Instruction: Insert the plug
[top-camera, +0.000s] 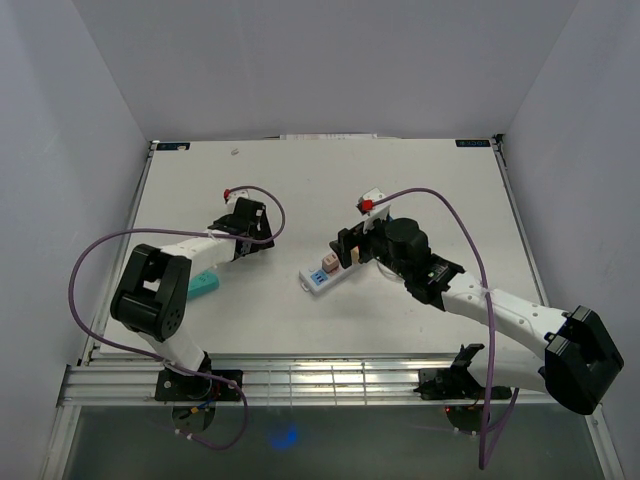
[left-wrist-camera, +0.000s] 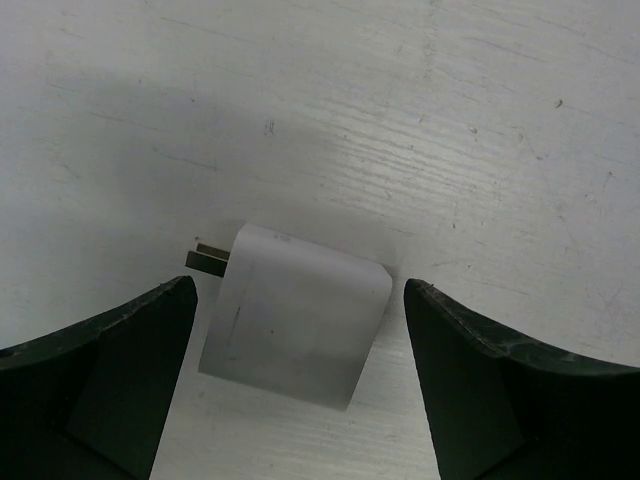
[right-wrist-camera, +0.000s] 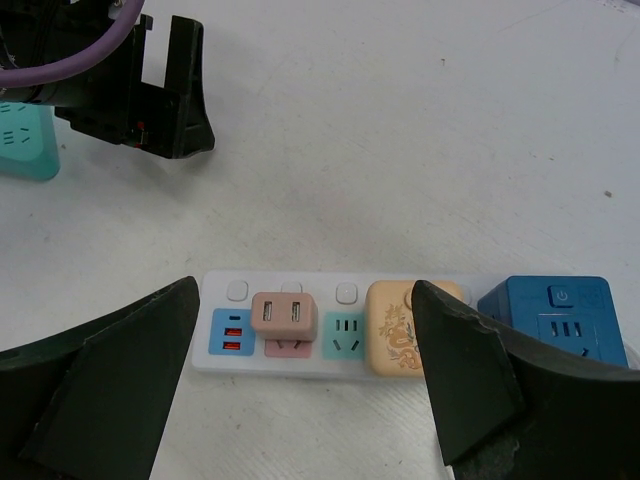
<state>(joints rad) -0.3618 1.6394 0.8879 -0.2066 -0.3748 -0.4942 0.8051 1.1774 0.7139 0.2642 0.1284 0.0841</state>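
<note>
While both stand open, left gripper (left-wrist-camera: 298, 292) should close squarely across plug (left-wrist-camera: 295, 320), prongs left clear; right gripper (right-wrist-camera: 305, 288) should steady strip (right-wrist-camera: 346, 330).

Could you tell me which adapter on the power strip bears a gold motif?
The peach adapter, between the pink adapter and the blue cube; neither carries a motif.

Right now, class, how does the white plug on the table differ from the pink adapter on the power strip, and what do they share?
The white plug lies loose on the table, prongs bare; the pink adapter sits in the power strip. The plug's face is blank; the adapter's shows two slots. The plug is white, the adapter pink. Both are small rounded blocks.
</note>
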